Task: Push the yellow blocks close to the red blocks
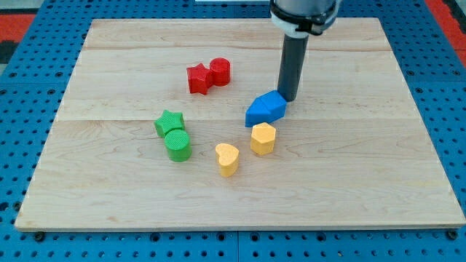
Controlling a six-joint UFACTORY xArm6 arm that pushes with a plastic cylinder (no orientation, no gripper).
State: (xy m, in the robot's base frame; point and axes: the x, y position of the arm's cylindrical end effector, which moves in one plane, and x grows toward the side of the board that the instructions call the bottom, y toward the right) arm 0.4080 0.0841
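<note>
Blue pegboard frames the wooden worktop (pixel 349 182). With no jaws to open or shut, the tip (pixel 288 99) touches the blue block (pixel 265 109), above two yellow blocks (pixel 263 138) (pixel 228 159). Neither sits near the red blocks (pixel 199 78) (pixel 220 71) yet, so the tip should next go below them and push up-left.

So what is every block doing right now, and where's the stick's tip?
my tip: down at the board, at the blue block's upper right edge.
blue block: lying flat, just above one yellow block.
yellow blocks: upright, apart from each other, far from the reds.
red star and red cylinder: touching.
green star and green cylinder: touching.
</note>
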